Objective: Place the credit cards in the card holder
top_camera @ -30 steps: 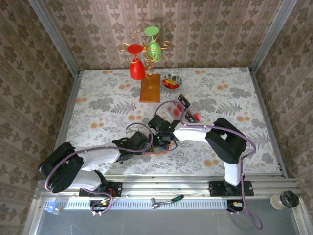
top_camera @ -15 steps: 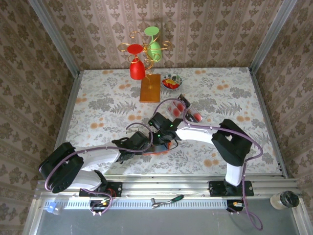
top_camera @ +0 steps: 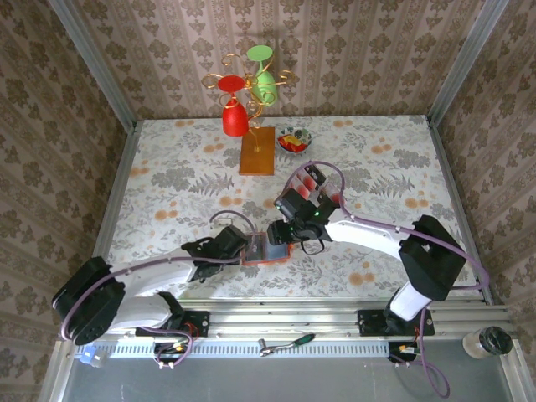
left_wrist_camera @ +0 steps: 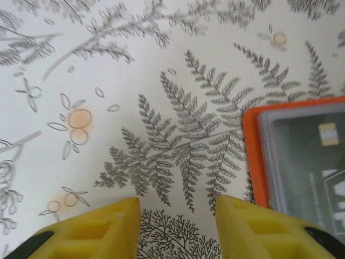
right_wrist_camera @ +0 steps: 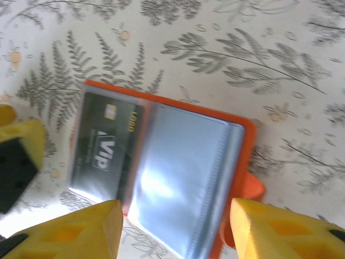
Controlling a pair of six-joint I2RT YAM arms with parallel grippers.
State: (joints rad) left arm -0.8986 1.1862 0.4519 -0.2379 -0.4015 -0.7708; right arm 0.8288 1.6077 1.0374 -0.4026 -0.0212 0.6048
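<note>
Right wrist view first: the right gripper [right_wrist_camera: 172,231] stood with its jaws well apart and nothing between them, hanging just over the near edge of the card holder [right_wrist_camera: 252,186]. The holder lay open and flat on the patterned table [right_wrist_camera: 302,48], its clear sleeves facing up. One black card [right_wrist_camera: 102,145] with pale lettering sat inside the left sleeve. The wider sleeve beside it looked empty to me, though glare washed over the plastic and a pale card under it would have been hard to spot.

From the left wrist, the left gripper [left_wrist_camera: 178,229] also had its jaws parted and gripped nothing. It sat low over the bare cloth just beside the holder's orange corner [left_wrist_camera: 250,156]. One yellow finger overlapped that corner in the picture; whether it pressed on the holder or merely stood beside it, I could not tell.

From above, the holder [top_camera: 266,251] lay near the front edge of the table, between the two grippers. Farther back, past the right arm, a clear tray [top_camera: 333,194] held red cards [top_camera: 308,182].

So I judged the job begun but far from finished: one card in, the rest waiting in the tray, and the holder not yet closed. How many cards remained I could not count, since the arm's cable crossed the tray and the cards were too small. The holder's far side was cut off in the left wrist view.
</note>
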